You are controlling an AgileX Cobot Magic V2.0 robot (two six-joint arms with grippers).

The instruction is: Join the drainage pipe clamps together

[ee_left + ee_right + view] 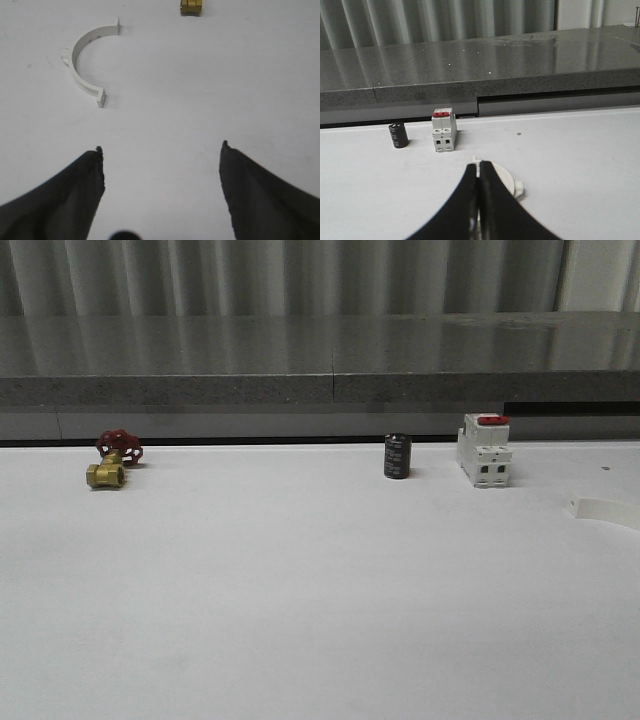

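One white half-ring drainage pipe clamp (82, 65) lies flat on the white table, ahead and to one side of my left gripper (161, 150). That gripper hangs open above bare table, well apart from the clamp. The second drainage pipe clamp (506, 181) curves out from behind my right gripper (479, 165). Its black fingers (492, 200) are pressed together on a thin white strip of this clamp, and a small tab (475, 159) pokes out past the tips. In the front view this second clamp (605, 510) sits at the table's right edge.
A white breaker with a red switch (485, 448) and a black cylinder (397, 456) stand at the back right. A brass valve with a red handle (112, 462) lies at the back left. A grey ledge (320, 390) runs behind the table.
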